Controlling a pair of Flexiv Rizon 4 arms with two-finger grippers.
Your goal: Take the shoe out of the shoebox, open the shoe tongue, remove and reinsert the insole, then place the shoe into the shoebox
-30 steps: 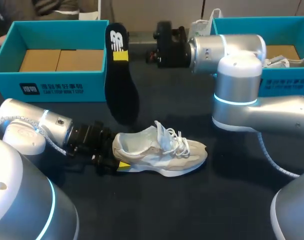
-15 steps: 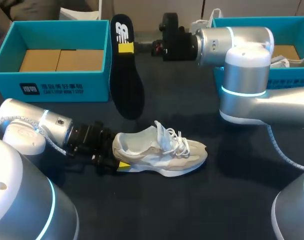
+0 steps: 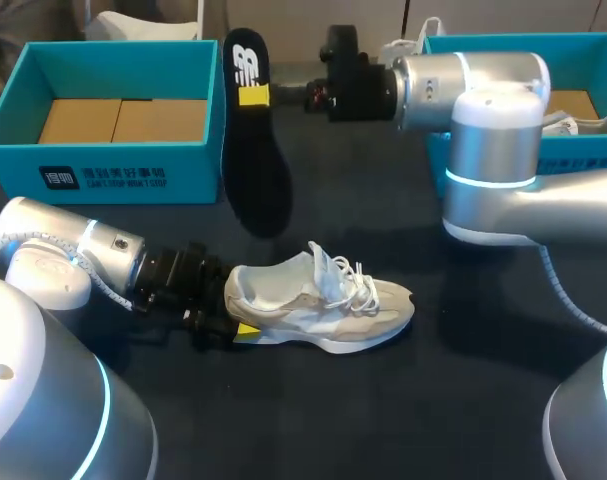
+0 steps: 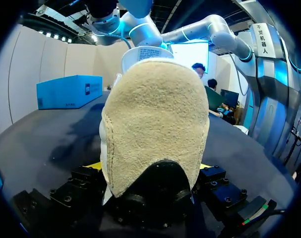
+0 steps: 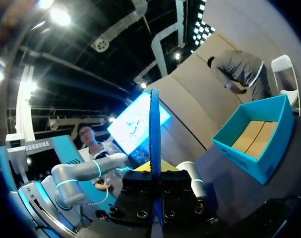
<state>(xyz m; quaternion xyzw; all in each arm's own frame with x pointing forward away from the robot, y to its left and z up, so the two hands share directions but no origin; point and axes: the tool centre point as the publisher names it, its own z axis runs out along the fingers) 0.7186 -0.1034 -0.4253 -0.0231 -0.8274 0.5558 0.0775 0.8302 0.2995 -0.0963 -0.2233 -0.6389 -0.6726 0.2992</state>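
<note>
A white and beige shoe lies on its sole on the dark table, toe to the right, laces loose and mouth open. My left gripper has the heel between its wide-set fingers, which touch it on both sides. In the left wrist view the suede heel fills the space between the fingers of the left gripper. My right gripper is shut on the top end of the black insole. The insole hangs upright in the air above the table, behind the shoe. The right wrist view shows the insole edge-on between the closed fingers.
An open teal shoebox with cardboard inside stands at the back left, just left of the hanging insole. A second teal box stands at the back right behind my right arm, with white items in it.
My right arm has carried the insole a little to the right and slightly up. The left arm and the shoe have not moved.
</note>
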